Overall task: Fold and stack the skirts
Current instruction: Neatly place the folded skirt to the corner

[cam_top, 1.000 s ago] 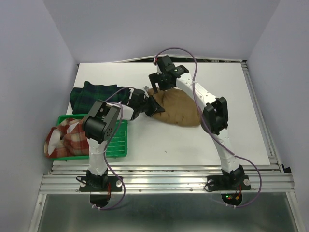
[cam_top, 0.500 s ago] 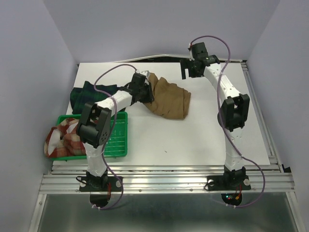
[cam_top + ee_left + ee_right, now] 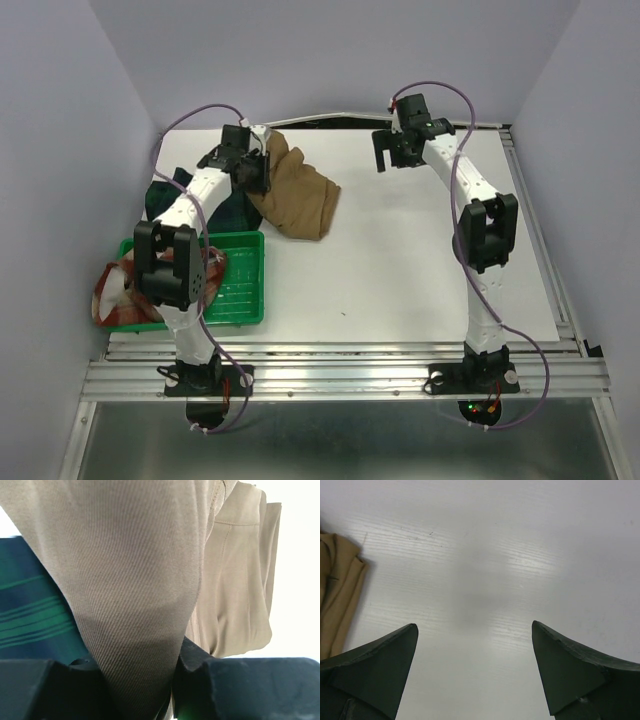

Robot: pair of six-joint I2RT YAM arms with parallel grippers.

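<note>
Tan skirt moved left, left end effector grasping; right released; plaid in tray.

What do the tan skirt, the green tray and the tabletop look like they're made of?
The tan skirt: woven cloth, matte, probably a cotton-type twill; fine diagonal ribs and stitched seams show. The green tray: moulded plastic by its look, even bright colour, ribbed floor. The tabletop: smooth white board, soft sheen, faint streaks; laminate or paint, cannot tell.

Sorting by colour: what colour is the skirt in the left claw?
Plain tan-brown cloth skirt, clearest in the left wrist view.
</note>
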